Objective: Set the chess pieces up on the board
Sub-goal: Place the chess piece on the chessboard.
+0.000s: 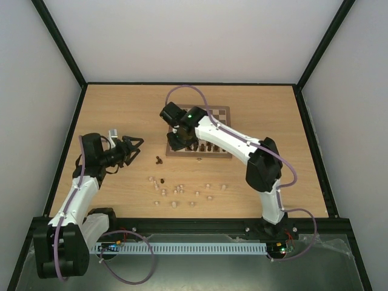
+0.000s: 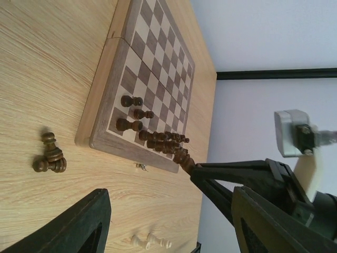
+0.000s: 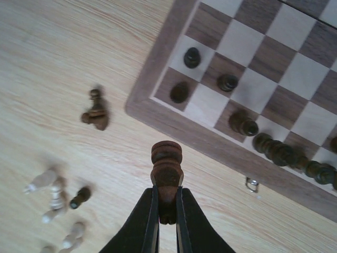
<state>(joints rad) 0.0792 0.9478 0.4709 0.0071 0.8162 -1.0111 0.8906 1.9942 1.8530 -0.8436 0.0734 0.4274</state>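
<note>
The board (image 1: 221,113) lies at the table's far centre, with a row of dark chess pieces (image 1: 206,147) along its near edge. My right gripper (image 3: 167,206) is shut on a dark brown piece (image 3: 167,166), held just off the board's near-left corner (image 3: 141,101) above bare table. Three more dark pieces (image 3: 191,57) stand on the corner squares. My left gripper (image 2: 150,184) hangs open and holds nothing, left of the board. Dark pieces (image 2: 50,158) lie clustered on the table beside the board, and pale pieces (image 1: 176,191) are scattered nearer the arms.
A small metal clasp (image 3: 252,183) sticks out of the board's near edge. Black frame rails and grey walls enclose the tabletop (image 1: 273,121). The right arm (image 1: 230,139) reaches across the board's near side.
</note>
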